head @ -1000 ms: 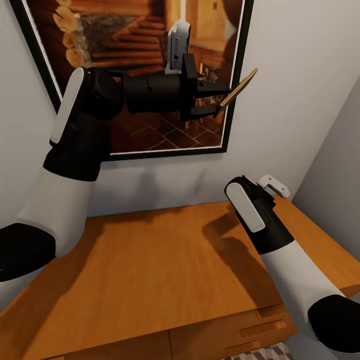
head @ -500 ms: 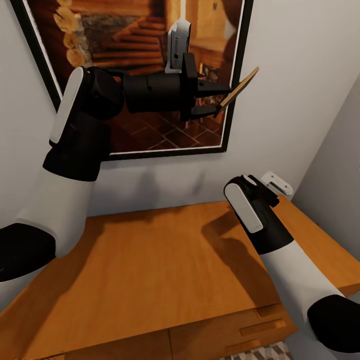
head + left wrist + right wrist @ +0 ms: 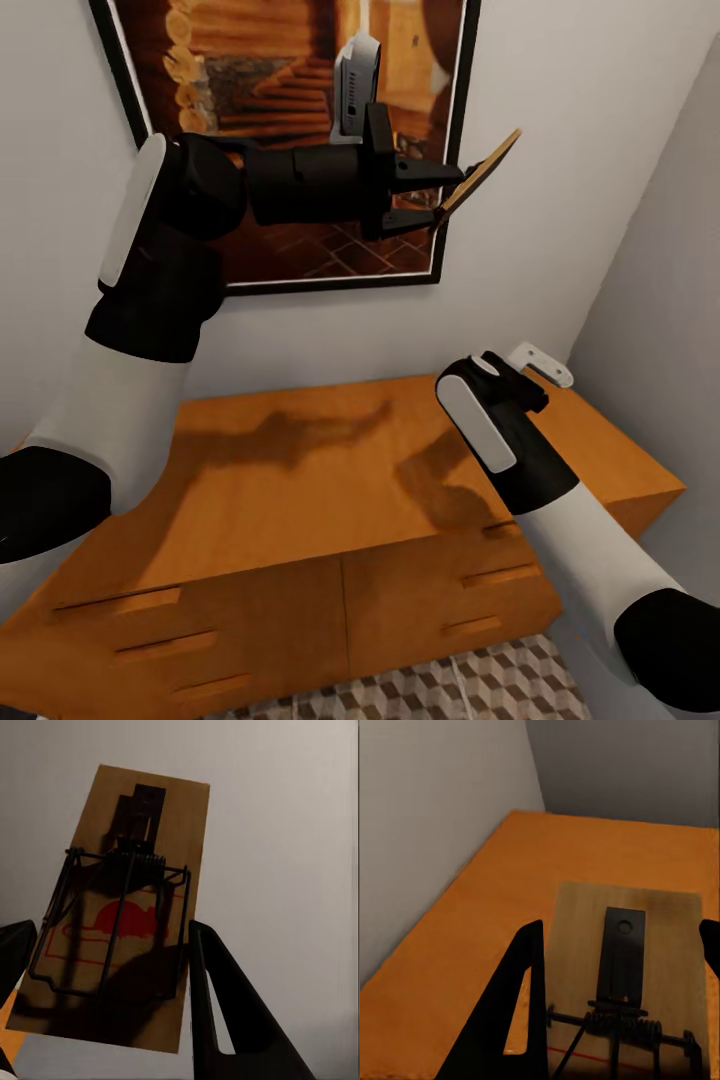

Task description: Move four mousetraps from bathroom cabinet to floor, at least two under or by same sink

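My left gripper (image 3: 441, 196) is raised in front of the wall, shut on a tan mousetrap (image 3: 482, 170) that tilts up and to the right. In the left wrist view that mousetrap (image 3: 127, 907), with its dark wire spring and red print, sits between the two black fingers (image 3: 225, 1012). In the right wrist view my right gripper (image 3: 622, 931) is shut on a second mousetrap (image 3: 577, 945), held just over the orange-brown cabinet top (image 3: 480, 922). The cabinet (image 3: 300, 470) stands against the wall below both arms. A strip of cube-patterned bathroom floor (image 3: 450, 690) shows at its foot.
A large black-framed picture (image 3: 290, 120) hangs on the wall behind the left arm. A grey side wall (image 3: 660, 330) closes in at the cabinet's right end. The cabinet's drawer fronts (image 3: 250, 620) with slim handles face me.
The whole view has shifted: the camera has moved back from the cabinet, so its drawer fronts and the floor tiles now show. Both arms hold the same pose, with their mousetraps.
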Tool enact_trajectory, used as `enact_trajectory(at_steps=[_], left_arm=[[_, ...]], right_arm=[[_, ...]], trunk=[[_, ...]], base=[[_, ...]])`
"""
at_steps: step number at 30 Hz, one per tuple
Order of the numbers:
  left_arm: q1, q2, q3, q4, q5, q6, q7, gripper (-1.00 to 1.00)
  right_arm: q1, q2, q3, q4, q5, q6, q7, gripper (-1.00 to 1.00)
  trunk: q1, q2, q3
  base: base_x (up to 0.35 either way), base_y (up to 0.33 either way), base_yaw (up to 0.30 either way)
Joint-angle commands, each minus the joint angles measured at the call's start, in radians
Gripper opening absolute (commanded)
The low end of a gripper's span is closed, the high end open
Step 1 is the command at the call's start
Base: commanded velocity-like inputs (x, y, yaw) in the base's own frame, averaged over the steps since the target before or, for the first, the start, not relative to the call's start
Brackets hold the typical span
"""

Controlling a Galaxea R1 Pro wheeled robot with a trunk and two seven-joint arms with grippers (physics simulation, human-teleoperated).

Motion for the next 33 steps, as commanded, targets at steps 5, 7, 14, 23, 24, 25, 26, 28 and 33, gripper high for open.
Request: enact_trajectory(at_steps=[5,7,14,23,24,25,26,28,33], left_arm=[[-0.001,-0.001,0.001,0.000,0.008,0.001,0.009,-1.00],[-0.001,-0.001,0.001,0.000,0.009,0.001,0.009,-1.00],[-0.001,-0.001,-0.001,0.000,0.009,0.001,0.009,-1.00],[0.000,-0.001,-0.002,0.001,0.009,0.001,0.008,-1.00],[0.000,-0.001,-0.002,0.001,0.008,0.001,0.008,-1.00],[0.001,-0.002,-0.003,0.001,0.008,0.001,0.008,-1.00],[0.001,-0.002,-0.003,0.001,0.009,0.001,0.008,-1.00],[0.002,-0.002,-0.004,0.001,0.009,0.001,0.008,-1.00],[0.005,-0.002,-0.006,0.000,0.009,0.001,0.008,-1.00]], right_arm=[[-0.001,-0.001,0.007,-0.001,-0.006,0.008,-0.006,-1.00],[-0.001,-0.001,0.008,-0.001,-0.006,0.008,-0.006,-1.00],[-0.001,0.000,0.009,-0.001,-0.009,0.008,-0.006,-1.00],[-0.001,-0.002,0.010,0.000,-0.017,0.008,-0.006,-1.00],[-0.001,-0.002,0.015,0.001,-0.017,0.008,-0.006,-1.00],[0.000,-0.003,0.031,0.001,-0.017,0.008,-0.006,-1.00],[0.003,-0.003,0.045,0.001,-0.017,0.008,-0.006,-1.00],[0.005,-0.004,0.076,0.001,-0.015,0.008,-0.006,-1.00],[0.011,-0.005,0.109,0.001,-0.015,0.009,-0.006,-1.00]], trunk=[[-0.001,-0.001,-0.001],[-0.001,-0.001,-0.001],[-0.001,-0.001,-0.001],[-0.001,-0.001,-0.001],[-0.001,-0.001,-0.001],[-0.001,-0.001,-0.001],[-0.001,-0.001,-0.001],[-0.001,-0.001,-0.001],[-0.001,-0.001,-0.001]], base=[[-0.111,0.000,0.000],[-0.220,0.000,0.000],[-0.308,0.000,0.000],[-0.334,0.000,0.000],[-0.336,0.000,0.000],[-0.336,0.000,0.000],[-0.336,0.000,0.000],[-0.335,0.000,0.000],[-0.335,0.000,0.000]])
